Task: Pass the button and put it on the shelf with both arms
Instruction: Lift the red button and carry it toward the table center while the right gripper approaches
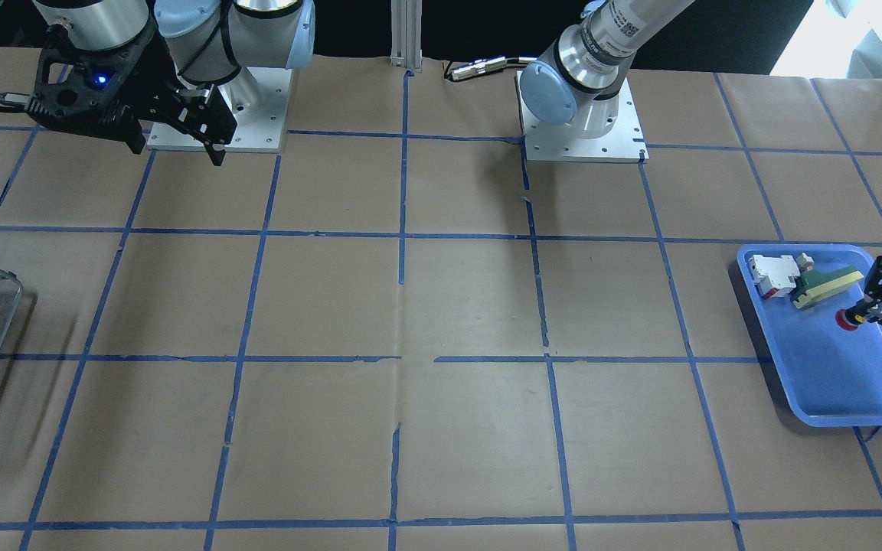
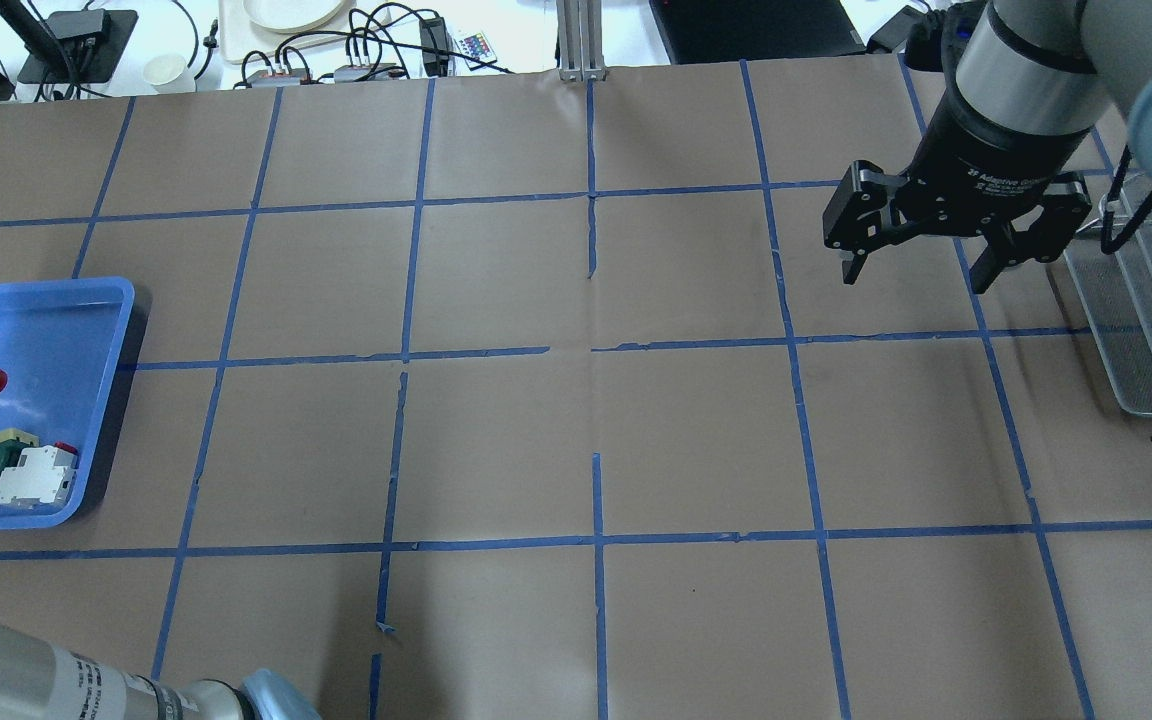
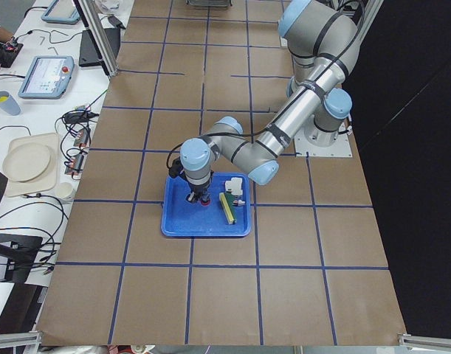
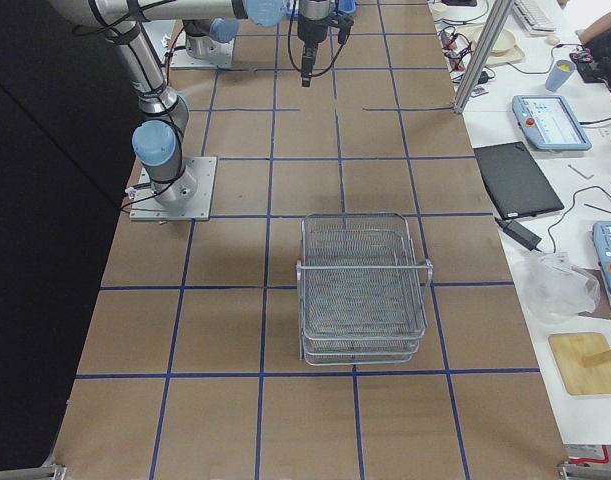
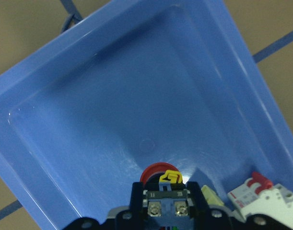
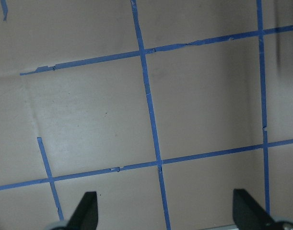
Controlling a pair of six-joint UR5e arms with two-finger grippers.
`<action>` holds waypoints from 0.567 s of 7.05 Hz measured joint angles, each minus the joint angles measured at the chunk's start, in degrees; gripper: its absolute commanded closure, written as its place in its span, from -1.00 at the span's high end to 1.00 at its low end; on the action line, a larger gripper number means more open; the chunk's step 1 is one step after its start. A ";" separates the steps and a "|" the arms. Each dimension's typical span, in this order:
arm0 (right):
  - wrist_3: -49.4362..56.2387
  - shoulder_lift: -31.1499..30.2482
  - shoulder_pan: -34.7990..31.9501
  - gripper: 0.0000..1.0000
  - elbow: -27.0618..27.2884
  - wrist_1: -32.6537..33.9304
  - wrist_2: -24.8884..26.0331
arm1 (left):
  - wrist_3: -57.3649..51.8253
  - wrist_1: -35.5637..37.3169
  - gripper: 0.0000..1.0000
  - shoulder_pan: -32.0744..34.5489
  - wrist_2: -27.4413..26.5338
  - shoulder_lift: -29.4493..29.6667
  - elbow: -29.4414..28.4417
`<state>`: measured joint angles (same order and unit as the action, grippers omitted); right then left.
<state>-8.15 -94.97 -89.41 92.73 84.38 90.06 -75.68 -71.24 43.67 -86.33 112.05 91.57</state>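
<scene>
Left pincer (image 3: 197, 196) at the button (image 3: 204, 203) inside blue tray (image 3: 178, 223)

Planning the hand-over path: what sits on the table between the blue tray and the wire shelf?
Nothing; the overhead view shows only bare taped paper between the blue tray and the wire shelf.

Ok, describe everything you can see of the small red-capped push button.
The small push button has a red mushroom cap, a black cylindrical body with a yellow mark and a rear block with two screws. The left gripper is closed around its rear, cap pointing down at the blue plastic tray floor. It is held clear of the floor.
</scene>
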 measured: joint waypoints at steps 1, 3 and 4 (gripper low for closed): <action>-1.51 0.39 0.25 0.99 -0.05 0.33 -0.35 | 4.16 -6.44 -0.68 1.79 2.86 -3.75 0.34; -9.32 1.67 2.83 0.99 -0.04 -0.26 -6.51 | 13.83 -19.98 -0.68 6.92 12.90 -10.67 0.90; -13.16 2.07 5.25 0.99 -0.02 -0.94 -13.61 | 17.17 -24.47 -0.69 9.83 18.95 -13.36 1.26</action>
<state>-21.32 -92.90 -84.16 92.70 83.44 76.45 -58.52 -95.71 53.50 -67.38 98.69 92.83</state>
